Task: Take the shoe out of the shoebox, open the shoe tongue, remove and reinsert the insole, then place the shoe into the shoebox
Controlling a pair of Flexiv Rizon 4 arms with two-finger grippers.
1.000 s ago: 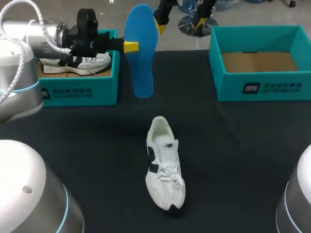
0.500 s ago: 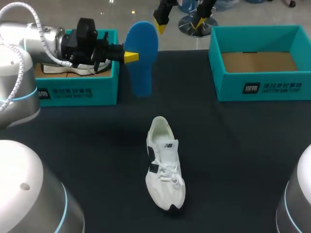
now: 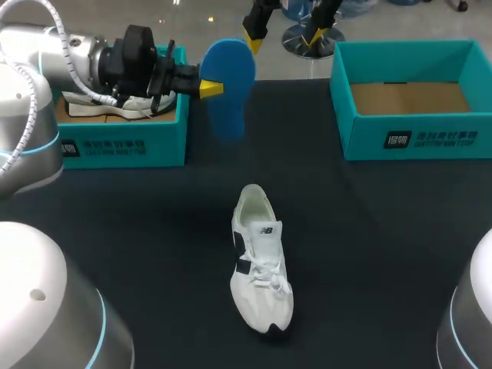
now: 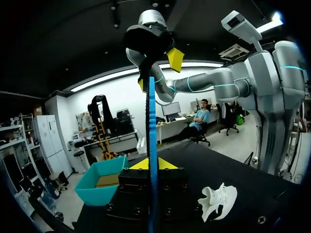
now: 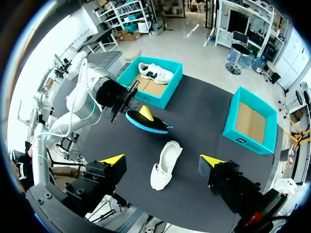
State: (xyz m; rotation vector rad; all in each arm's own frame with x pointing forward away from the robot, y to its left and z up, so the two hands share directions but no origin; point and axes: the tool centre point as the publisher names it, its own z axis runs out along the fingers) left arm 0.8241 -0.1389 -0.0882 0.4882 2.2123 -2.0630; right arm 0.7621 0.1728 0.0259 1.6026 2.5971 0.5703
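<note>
Left jaws pinch the blue insole [image 3: 234, 77], seen edge-on from their wrist; right jaws gape empty, partly cut off.

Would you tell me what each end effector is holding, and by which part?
The left end effector grips the blue insole by one long edge; the right end effector holds nothing.

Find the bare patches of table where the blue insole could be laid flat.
Bare black tabletop lies between the white lace-up shoe and the empty teal cardboard shoebox at right, and between that shoe and the teal shoebox at left holding a second shoe. Crowded: beside the left box, where the left gripper holds the blue insole aloft.
</note>
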